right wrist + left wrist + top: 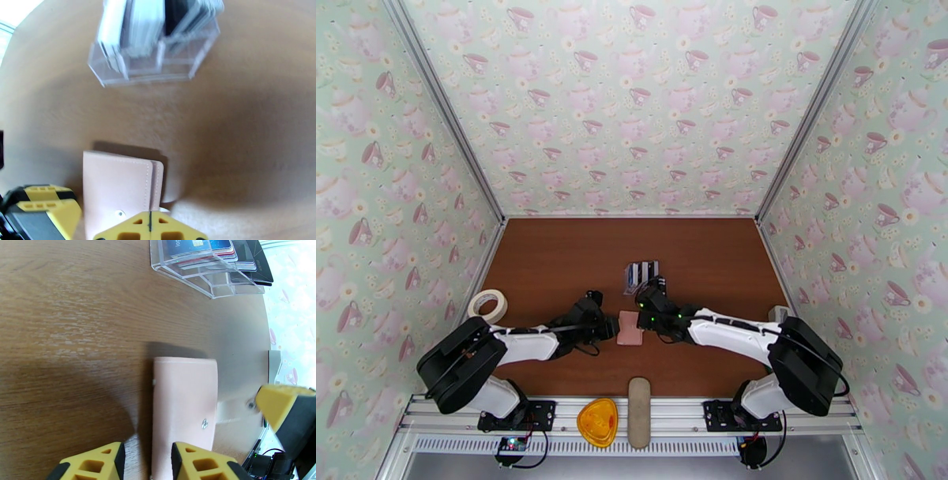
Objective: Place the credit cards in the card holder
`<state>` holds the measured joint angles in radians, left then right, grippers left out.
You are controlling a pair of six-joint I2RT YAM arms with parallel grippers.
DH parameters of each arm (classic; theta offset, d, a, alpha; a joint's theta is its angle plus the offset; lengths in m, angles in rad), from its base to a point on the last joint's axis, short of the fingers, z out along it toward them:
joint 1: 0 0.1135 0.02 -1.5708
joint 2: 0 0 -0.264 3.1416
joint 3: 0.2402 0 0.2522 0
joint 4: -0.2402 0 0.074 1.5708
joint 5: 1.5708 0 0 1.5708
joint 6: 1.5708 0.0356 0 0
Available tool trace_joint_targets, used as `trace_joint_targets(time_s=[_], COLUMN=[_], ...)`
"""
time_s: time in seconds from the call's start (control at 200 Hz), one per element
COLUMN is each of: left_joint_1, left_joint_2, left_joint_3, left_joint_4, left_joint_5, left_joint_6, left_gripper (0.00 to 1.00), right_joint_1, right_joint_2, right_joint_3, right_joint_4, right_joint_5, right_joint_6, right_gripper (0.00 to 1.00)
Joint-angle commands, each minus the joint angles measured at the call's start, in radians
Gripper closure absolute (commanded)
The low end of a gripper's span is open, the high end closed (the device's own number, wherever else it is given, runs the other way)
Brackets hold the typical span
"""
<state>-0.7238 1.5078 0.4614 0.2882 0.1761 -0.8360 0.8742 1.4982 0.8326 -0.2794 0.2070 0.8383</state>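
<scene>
The pale pink card holder lies closed on the brown table between my two grippers; it is also the pink card holder in the left wrist view and the card holder in the right wrist view. My left gripper is open at its near end, one finger over the cover. My right gripper is shut on its snap tab. The credit cards stand just beyond in a clear rack.
A roll of tape lies at the left of the table. A long beige oval case and an orange piece rest on the near rail between the arm bases. Papered walls close in three sides.
</scene>
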Motion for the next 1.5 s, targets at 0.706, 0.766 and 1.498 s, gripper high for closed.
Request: trace_joint_targets(time_s=[0.706, 0.766, 1.498], left_joint_1=[-0.052, -0.057, -0.077], left_joint_2=[0.2, 0.197, 0.227], left_joint_3=[0.094, 0.092, 0.156], left_joint_4=[-0.04, -0.042, -0.213], left_joint_5=[0.019, 0.015, -0.047], left_joint_6=[-0.055, -0.057, -0.035], left_gripper=[0.72, 0.72, 0.79], right_joint_1=[-0.047, -0.046, -0.047], right_joint_2=[-0.089, -0.108, 0.122], right_joint_3=[-0.21, -0.224, -0.058], right_joint_4=[0.088, 0.084, -0.151], right_joint_5=[0.017, 0.022, 0.104], right_joint_6=[0.011, 0.02, 0.014], right_gripper=[0.75, 0.72, 0.71])
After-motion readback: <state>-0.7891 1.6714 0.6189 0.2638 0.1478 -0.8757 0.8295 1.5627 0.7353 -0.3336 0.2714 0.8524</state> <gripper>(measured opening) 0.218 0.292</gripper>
